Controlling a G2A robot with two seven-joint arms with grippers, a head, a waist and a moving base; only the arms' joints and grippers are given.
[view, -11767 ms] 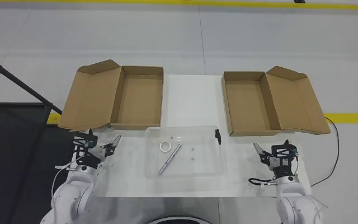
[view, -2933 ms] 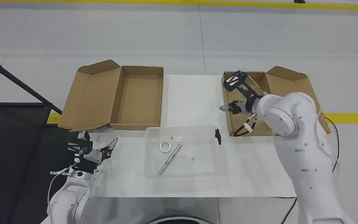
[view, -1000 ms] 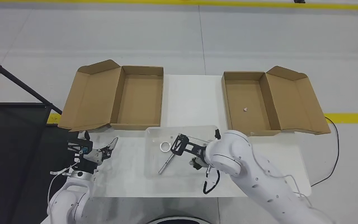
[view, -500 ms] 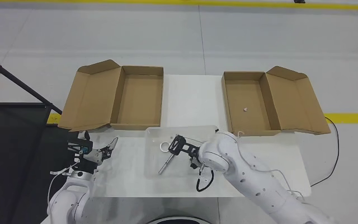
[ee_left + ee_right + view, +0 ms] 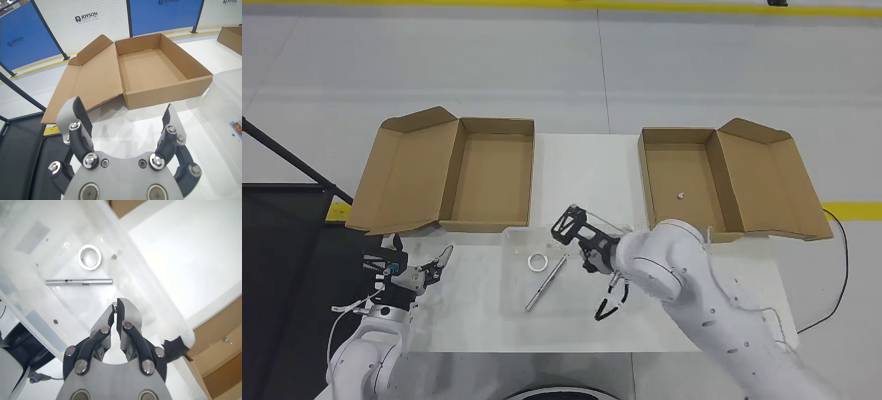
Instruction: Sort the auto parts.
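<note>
White desk (image 5: 582,180). Plain brown cardboard: left box (image 5: 487,175), right box (image 5: 692,210). Clear bin (image 5: 514,292), black tape (image 5: 174,347) at corner. White ring (image 5: 537,262); shiny silver rod (image 5: 544,284); silver small part (image 5: 114,305). Silver fingers (image 5: 63,113), black ribbed pads (image 5: 83,115) on left gripper (image 5: 122,107), right gripper (image 5: 115,307). Grey floor (image 5: 542,70), yellow line (image 5: 857,211). Blue panels (image 5: 162,13); white dotted pegboard (image 5: 85,32).

Clear bin (image 5: 506,285): walls all round, your entry from above only. Right arm (image 5: 672,268) overhangs bin's right half. Behind bin, table strip (image 5: 587,180) between left box (image 5: 492,175) and right box (image 5: 692,165) passable.
</note>
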